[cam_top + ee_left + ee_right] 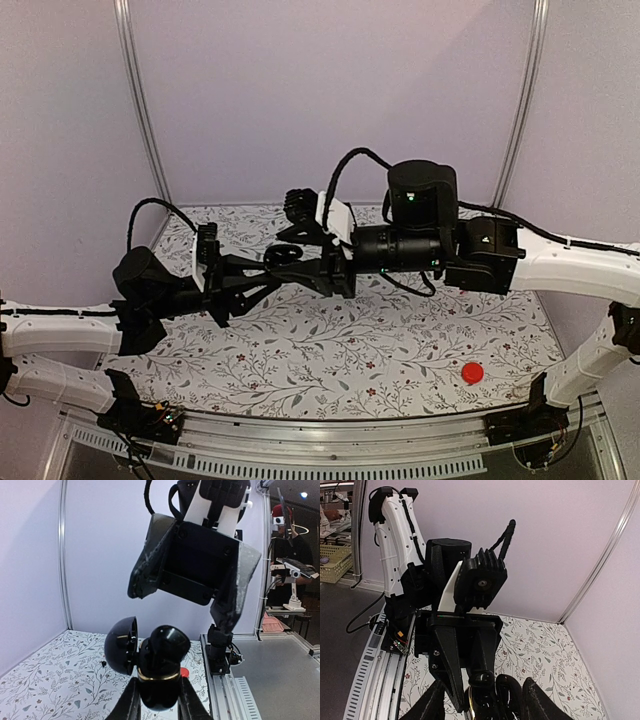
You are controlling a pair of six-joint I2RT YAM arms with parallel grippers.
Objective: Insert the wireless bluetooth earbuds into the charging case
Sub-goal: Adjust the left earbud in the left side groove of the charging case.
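The charging case point(159, 680) is glossy black with a gold ring. My left gripper point(157, 696) is shut on its body and holds it up in the air. One round half point(121, 645) hangs open to the left. A second rounded glossy piece point(169, 642) sits tilted on top; I cannot tell whether it is the other half or an earbud. My right gripper point(487, 706) is open, with one finger on each side of the case point(492, 700). In the top view the two grippers meet at the case point(283, 256). No separate earbud can be made out.
A flat red disc point(472, 373) lies on the flowered mat at the front right and also shows behind the case point(184, 672). A tiny black bit point(103, 663) lies on the mat. The purple walls stand close behind and on both sides.
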